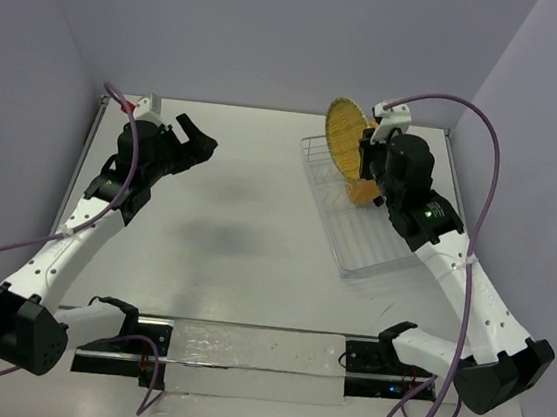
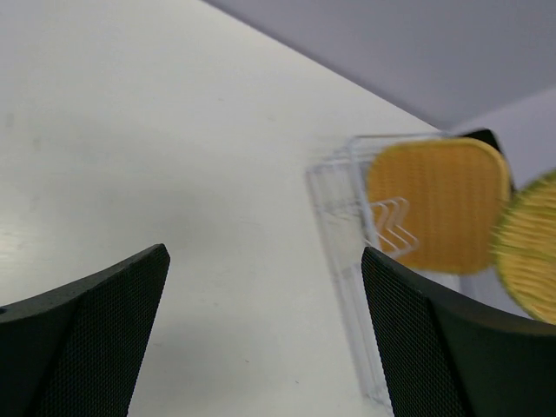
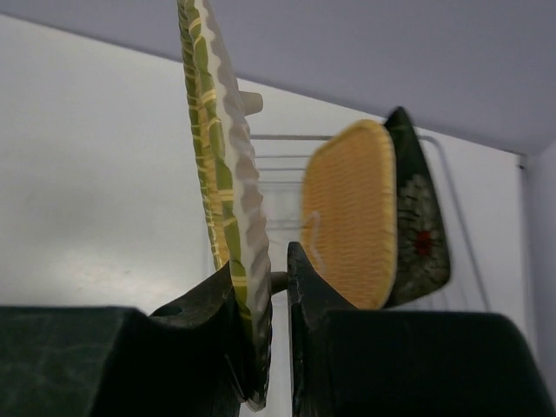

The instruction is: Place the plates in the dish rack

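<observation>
The round yellow-green plate [image 3: 217, 130] stands on edge in the air over the far end of the dish rack [image 1: 364, 249]. My right gripper [image 3: 265, 278] is shut on its lower rim. From above, this plate [image 1: 345, 136] shows just left of the right gripper [image 1: 367, 160]. The orange plate [image 3: 347, 226] stands upright in the rack, and the black flowered plate [image 3: 421, 234] stands right behind it. My left gripper [image 1: 197, 144] hovers over the table at the left. It is wide open and holds nothing [image 2: 265, 339]. Its camera looks across at the rack [image 2: 347, 261] and the orange plate [image 2: 439, 204].
Grey walls close in the table on three sides. A clear strip [image 1: 252, 351] lies along the near edge between the arm bases. Purple cables loop off both arms.
</observation>
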